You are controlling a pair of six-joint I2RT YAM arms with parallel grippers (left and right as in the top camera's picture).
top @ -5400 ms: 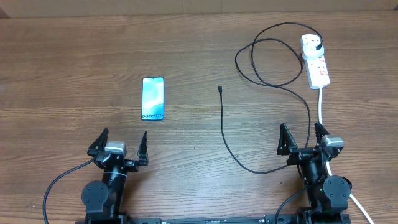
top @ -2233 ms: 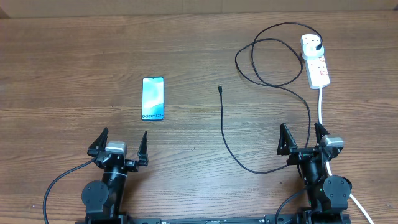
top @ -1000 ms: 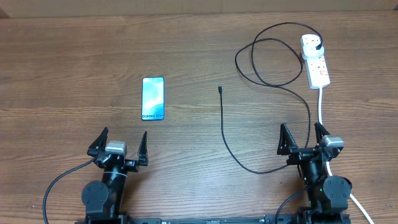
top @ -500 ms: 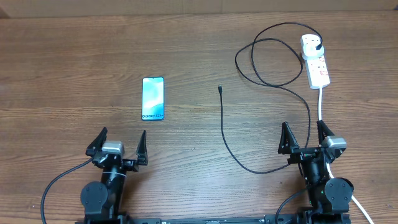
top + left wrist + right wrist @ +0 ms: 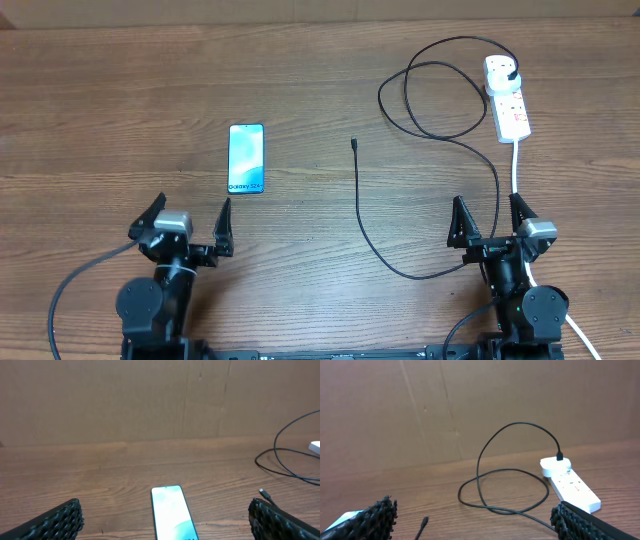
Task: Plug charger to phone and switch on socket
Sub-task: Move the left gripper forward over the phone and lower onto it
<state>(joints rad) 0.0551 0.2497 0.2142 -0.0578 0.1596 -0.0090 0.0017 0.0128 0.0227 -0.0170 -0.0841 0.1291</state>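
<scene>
Nothing held yet: left gripper [image 5: 193, 200] hanging just short of phone [image 5: 246, 158], right gripper [image 5: 486, 200] well right of phone, fingers of both spread wide and empty, likely poised for a first reach. Unplugged, charger [image 5: 360, 200] tip loose right of phone; socket [image 5: 507, 97] far right of phone. Overhead alone giving the whole cable run; right wrist alone giving the plug upright in socket from the side.

I see brown wooden table [image 5: 120, 90], grain running left to right in overhead view, darker streaks scattered across top. At far edge, plain cardboard wall [image 5: 100, 400] stands upright, its base meeting tabletop. I note long creases in cardboard in both wrist views. Surfaces matte.
</scene>
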